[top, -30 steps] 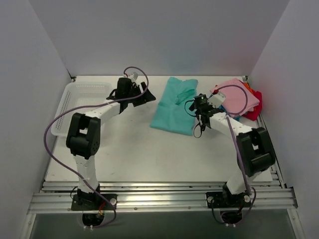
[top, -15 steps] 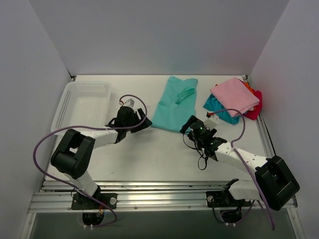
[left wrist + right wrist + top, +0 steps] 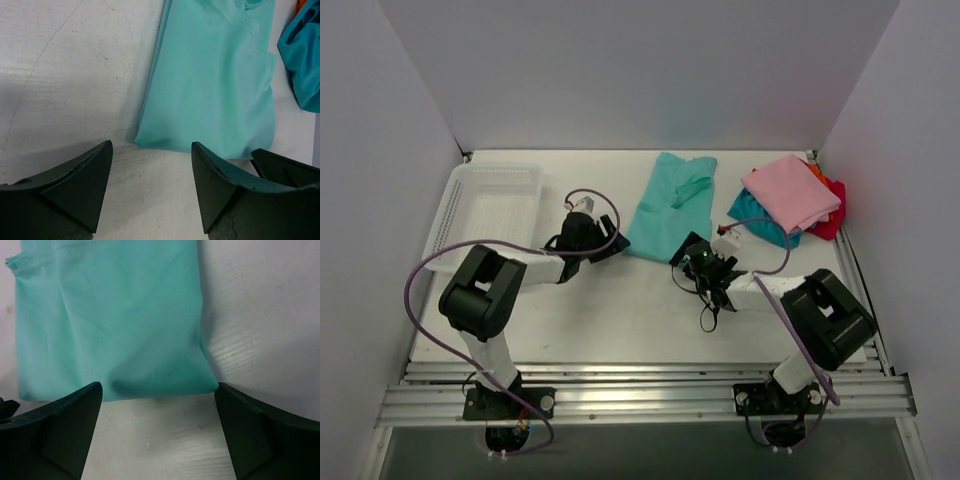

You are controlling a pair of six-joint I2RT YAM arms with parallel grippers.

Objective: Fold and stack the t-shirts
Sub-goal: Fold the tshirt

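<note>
The teal-green t-shirt point(image 3: 672, 205) lies flat on the counter point(image 3: 620, 320) as a long, narrow shape. It runs from the middle of the far edge toward the counter's centre, with a fold of cloth turned over near its far end. To its right, in the far right corner, the other t-shirts sit in a loose stack. The pink one point(image 3: 791, 190) is on top, the teal-blue one point(image 3: 752, 212) shows beneath its near left side, the red one point(image 3: 833, 218) pokes out toward the right edge, and a sliver of the orange one point(image 3: 819, 176) shows behind. The stack and the teal-green shirt lie near each other but apart. The left hand point(image 3: 608, 240) hangs low just beside the teal-green shirt's near left corner. Its fingers are spread with nothing between them, and in the left wrist view that corner lies just beyond the gap over bare counter. The right hand point(image 3: 693, 252) is at the shirt's near right corner, jaws likewise wide and empty. In the right wrist view the shirt's near hem stretches across the space ahead of the two fingers. A white mesh basket point(image 3: 485, 205) stands in the far left corner, well apart from the shirts.
</note>
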